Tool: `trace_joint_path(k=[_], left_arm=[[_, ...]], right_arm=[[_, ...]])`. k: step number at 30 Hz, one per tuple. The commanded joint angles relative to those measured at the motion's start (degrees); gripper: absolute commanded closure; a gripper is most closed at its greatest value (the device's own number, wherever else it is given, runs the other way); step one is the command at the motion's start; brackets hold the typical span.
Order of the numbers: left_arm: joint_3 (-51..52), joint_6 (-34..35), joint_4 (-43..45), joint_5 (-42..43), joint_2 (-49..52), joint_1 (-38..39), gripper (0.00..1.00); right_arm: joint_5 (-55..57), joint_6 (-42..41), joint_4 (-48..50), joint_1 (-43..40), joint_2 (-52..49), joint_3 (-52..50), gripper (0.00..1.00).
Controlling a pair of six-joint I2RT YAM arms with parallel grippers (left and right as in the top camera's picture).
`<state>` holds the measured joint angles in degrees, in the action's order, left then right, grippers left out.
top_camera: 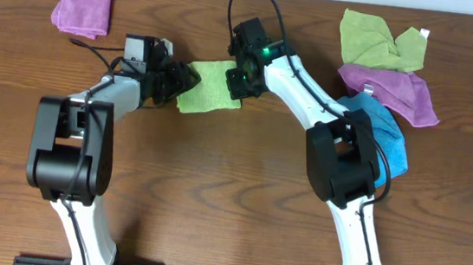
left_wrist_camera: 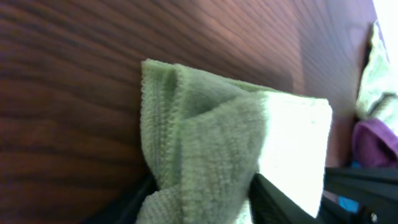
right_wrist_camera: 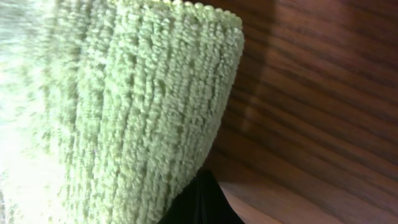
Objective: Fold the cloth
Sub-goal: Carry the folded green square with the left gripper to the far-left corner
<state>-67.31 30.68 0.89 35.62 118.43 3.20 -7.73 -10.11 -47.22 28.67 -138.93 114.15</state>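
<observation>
Green cloth (top_camera: 210,86) lies mid-table on the dark wood-grain table (top_camera: 213,191), a small rectangle, bunched at its left edge and lifted at its right. The left gripper (top_camera: 182,82) is closing on the bunched edge; the right gripper (top_camera: 243,81) is closed on the opposite edge. A folded purple cloth (top_camera: 85,9) sits far left.

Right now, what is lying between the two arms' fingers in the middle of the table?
A green cloth, seen in the overhead view: the left fingers meet one edge of it, the right fingers the opposite edge.
</observation>
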Motion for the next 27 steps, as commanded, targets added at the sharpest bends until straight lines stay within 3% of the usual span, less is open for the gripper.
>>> trace_joint_path(k=[1,4,5,6,13,19,24,27], left_arm=[[0.79,1.49,-0.07,0.44,4.13,0.33,0.64],[0.79,1.75,2.93,3.17,4.85,0.31,0.81],[0.79,2.03,4.00,4.09,4.87,0.31,0.93],[0.76,2.62,4.85,4.52,4.87,0.28,0.94],[-1.99,5.84,11.37,10.62,4.46,-1.16,0.95],[-10.99,9.38,11.91,11.89,2.80,-4.52,0.95],[-21.14,16.94,12.28,10.84,2.38,-9.38,0.94],[-24.96,23.12,12.96,5.64,2.38,-13.11,0.95]], right_arm=[[-0.48,-0.83,-0.26,-0.20,-0.15,0.07,0.99],[-0.48,-0.83,-0.55,-0.20,-0.15,0.07,0.99],[-0.48,-0.83,-0.79,-0.20,-0.15,0.07,0.99],[-0.48,-0.81,-1.01,-0.20,-0.15,0.07,0.99],[-0.44,-0.81,-3.67,-0.96,-0.11,0.76,0.99],[-0.15,-0.76,-6.45,-3.78,1.84,2.43,0.99],[-0.15,-0.76,-7.48,-6.75,5.31,2.43,0.99],[-0.15,-0.70,-8.70,-7.91,6.84,2.43,0.99]])
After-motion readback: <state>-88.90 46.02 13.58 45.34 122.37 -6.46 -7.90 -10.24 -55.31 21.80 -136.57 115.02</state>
